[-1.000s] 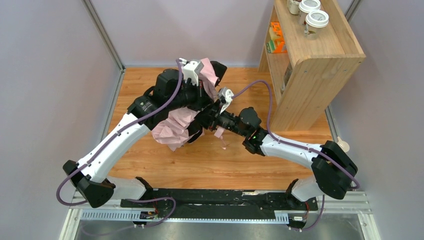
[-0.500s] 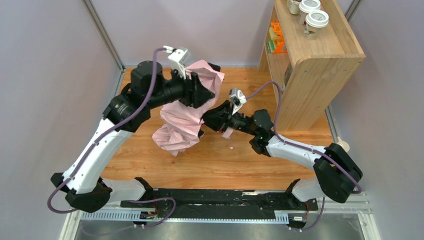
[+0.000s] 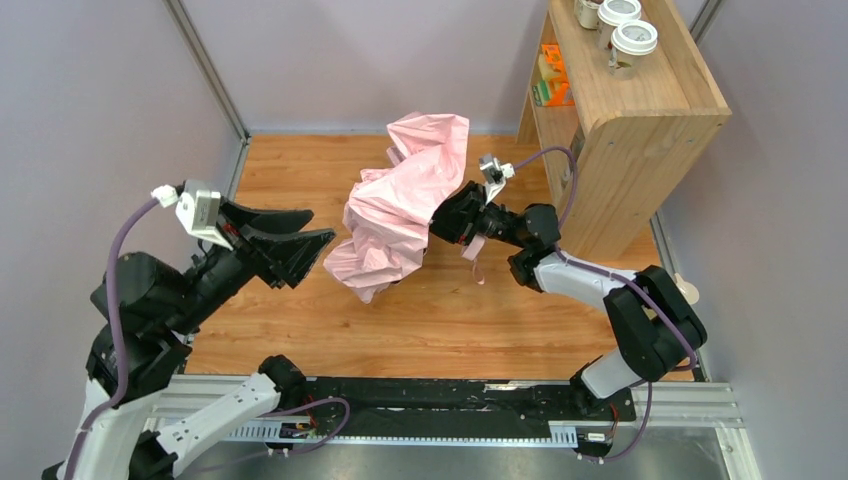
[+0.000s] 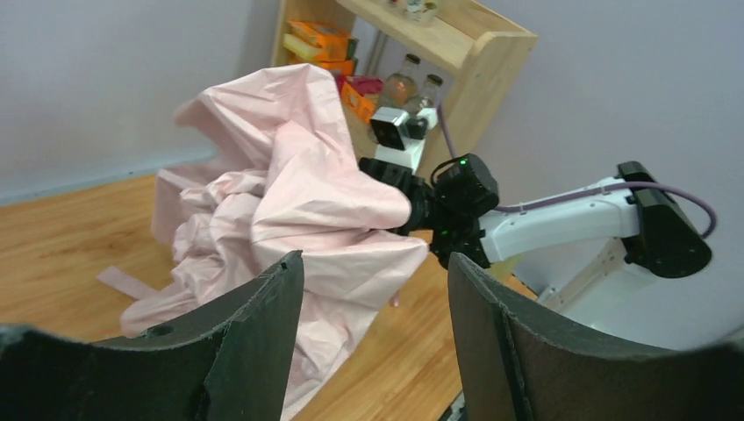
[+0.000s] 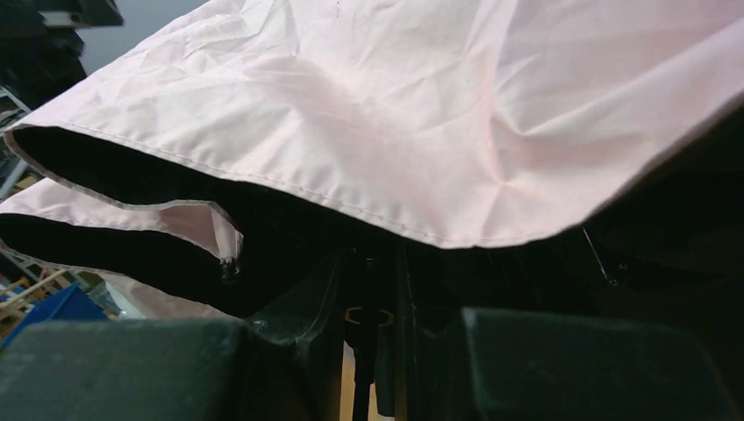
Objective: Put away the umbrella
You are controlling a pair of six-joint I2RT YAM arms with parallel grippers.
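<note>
Only the right wrist view shows black lining under the pale pink fabric umbrella (image 5: 395, 114), clenched there by the right gripper (image 5: 377, 329). Umbrella hangs beside the wooden shelf (image 3: 640, 130); left gripper (image 3: 322, 226) released, apart.

1 umbrella (image 3: 400, 205), 1 wood shelf (image 3: 645, 125), 2 arms (image 3: 200, 285) (image 3: 585, 280).

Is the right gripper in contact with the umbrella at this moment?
Touching. The top view shows the right gripper with its tips buried under the pink canopy of the umbrella, which hangs from it. The left wrist view shows the same.
</note>
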